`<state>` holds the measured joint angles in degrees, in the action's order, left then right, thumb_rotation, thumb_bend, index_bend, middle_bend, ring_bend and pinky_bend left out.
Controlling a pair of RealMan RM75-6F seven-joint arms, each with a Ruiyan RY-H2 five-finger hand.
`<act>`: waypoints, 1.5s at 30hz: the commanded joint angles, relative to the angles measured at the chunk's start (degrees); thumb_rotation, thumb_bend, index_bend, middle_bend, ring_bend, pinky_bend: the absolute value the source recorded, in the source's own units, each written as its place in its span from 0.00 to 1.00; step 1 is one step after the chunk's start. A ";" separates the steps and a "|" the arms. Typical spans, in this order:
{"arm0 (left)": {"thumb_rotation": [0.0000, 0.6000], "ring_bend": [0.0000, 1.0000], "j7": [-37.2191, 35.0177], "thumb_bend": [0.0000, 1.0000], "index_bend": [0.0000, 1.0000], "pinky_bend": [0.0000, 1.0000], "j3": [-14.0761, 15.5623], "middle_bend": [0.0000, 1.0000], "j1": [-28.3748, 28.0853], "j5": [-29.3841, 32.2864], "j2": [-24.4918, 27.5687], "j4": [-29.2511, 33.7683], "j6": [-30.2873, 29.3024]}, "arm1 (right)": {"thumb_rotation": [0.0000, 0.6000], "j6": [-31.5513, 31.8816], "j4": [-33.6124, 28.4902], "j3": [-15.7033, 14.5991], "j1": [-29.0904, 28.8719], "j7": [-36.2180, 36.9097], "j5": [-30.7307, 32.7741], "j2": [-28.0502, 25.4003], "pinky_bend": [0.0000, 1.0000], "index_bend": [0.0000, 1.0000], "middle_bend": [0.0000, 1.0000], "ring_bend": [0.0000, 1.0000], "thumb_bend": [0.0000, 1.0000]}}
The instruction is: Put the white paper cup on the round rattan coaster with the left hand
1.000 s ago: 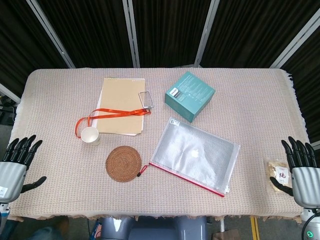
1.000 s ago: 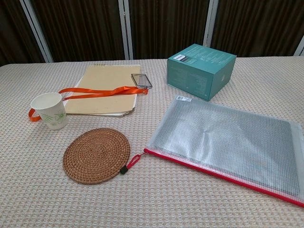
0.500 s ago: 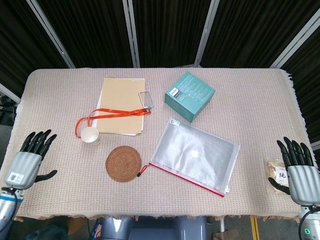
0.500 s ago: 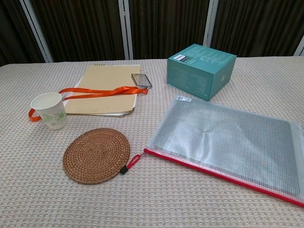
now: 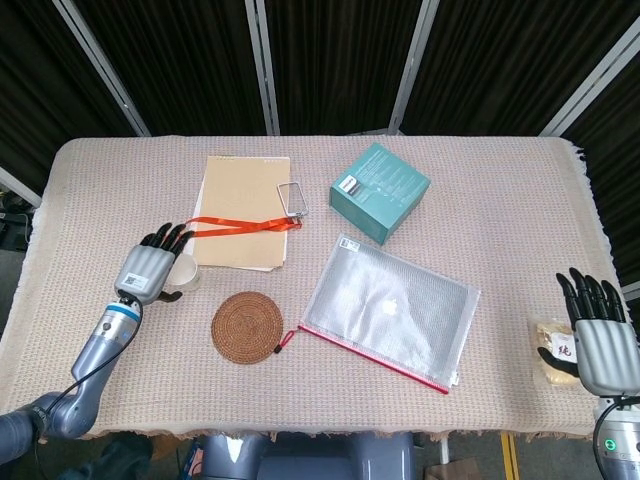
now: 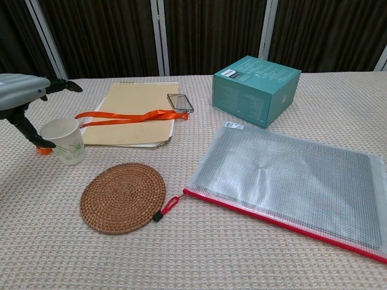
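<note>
The white paper cup (image 5: 187,273) (image 6: 65,142) stands upright on the cloth, left of the tan folder, with a green leaf print on its side. The round rattan coaster (image 5: 247,327) (image 6: 123,196) lies flat a little to the cup's right and nearer the front edge. My left hand (image 5: 150,266) (image 6: 22,96) hovers at the cup's left side, fingers spread over its rim and thumb down beside its wall, holding nothing. My right hand (image 5: 598,335) is open with fingers spread at the table's front right edge.
An orange lanyard (image 5: 236,226) crosses a tan folder (image 5: 245,212) behind the cup. A clear badge holder (image 5: 292,197), a teal box (image 5: 380,192) and a zip pouch (image 5: 390,311) lie to the right. A snack packet (image 5: 553,350) sits by my right hand.
My left hand has swung from the table's front left edge inward and forward to the cup. The right hand has barely shifted. Cup and coaster have not moved.
</note>
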<state>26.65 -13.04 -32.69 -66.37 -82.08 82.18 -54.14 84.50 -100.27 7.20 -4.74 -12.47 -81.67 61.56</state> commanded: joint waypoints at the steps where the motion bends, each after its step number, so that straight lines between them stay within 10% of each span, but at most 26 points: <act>1: 1.00 0.12 1.16 0.00 0.16 0.33 -0.47 0.18 -2.09 3.39 -2.41 -3.38 2.46 | 1.00 -1.14 1.04 0.84 -0.45 0.38 2.39 0.06 0.00 0.00 0.00 0.00 0.00; 17: 1.00 0.35 0.97 0.15 0.39 0.50 0.57 0.47 -4.59 7.44 -6.66 -9.65 2.83 | 1.00 -1.69 2.04 1.27 -0.97 0.38 4.38 0.21 0.00 0.00 0.00 0.00 0.00; 34: 1.00 0.35 -3.40 0.09 0.40 0.50 3.59 0.47 -2.34 -2.41 4.13 13.47 -2.37 | 1.00 -0.88 0.84 0.78 -0.71 1.53 3.42 -0.64 0.00 0.00 0.00 0.00 0.00; 45: 1.00 0.35 6.31 0.09 0.38 0.50 7.93 0.47 -3.67 -3.37 -2.14 15.66 -3.21 | 1.00 -0.58 0.70 0.76 -0.42 2.72 3.66 -1.46 0.00 0.00 0.00 0.00 0.00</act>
<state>30.96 -5.73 -35.98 -71.00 -82.33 98.53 -56.92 83.88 -99.58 7.93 -5.19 -9.84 -78.08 60.16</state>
